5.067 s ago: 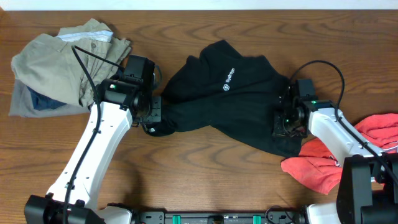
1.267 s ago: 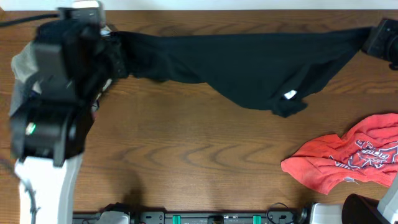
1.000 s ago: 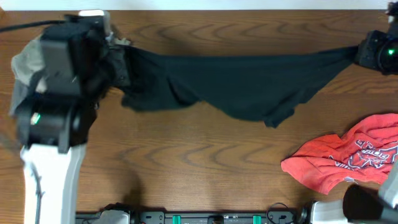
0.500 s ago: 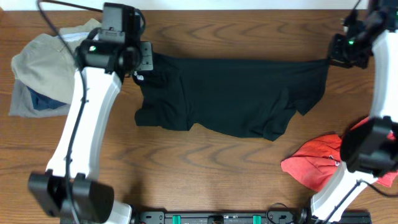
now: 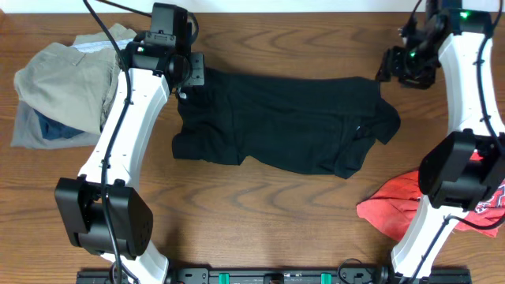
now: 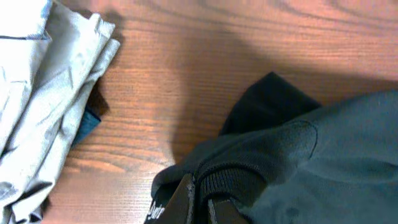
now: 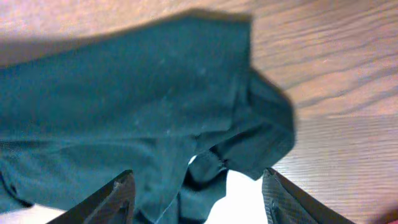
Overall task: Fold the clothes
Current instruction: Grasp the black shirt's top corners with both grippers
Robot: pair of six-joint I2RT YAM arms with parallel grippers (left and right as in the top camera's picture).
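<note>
Black shirt (image 5: 284, 122) lies spread across the table's (image 5: 260, 213) middle; left gripper (image 6: 200, 198) pinches its ribbed edge, right gripper (image 7: 198, 186) gapes open.

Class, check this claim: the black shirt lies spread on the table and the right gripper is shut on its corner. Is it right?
No: the right gripper is open, its fingers spread apart above the black shirt, as the right wrist view shows. The shirt does lie spread on the table.
</note>
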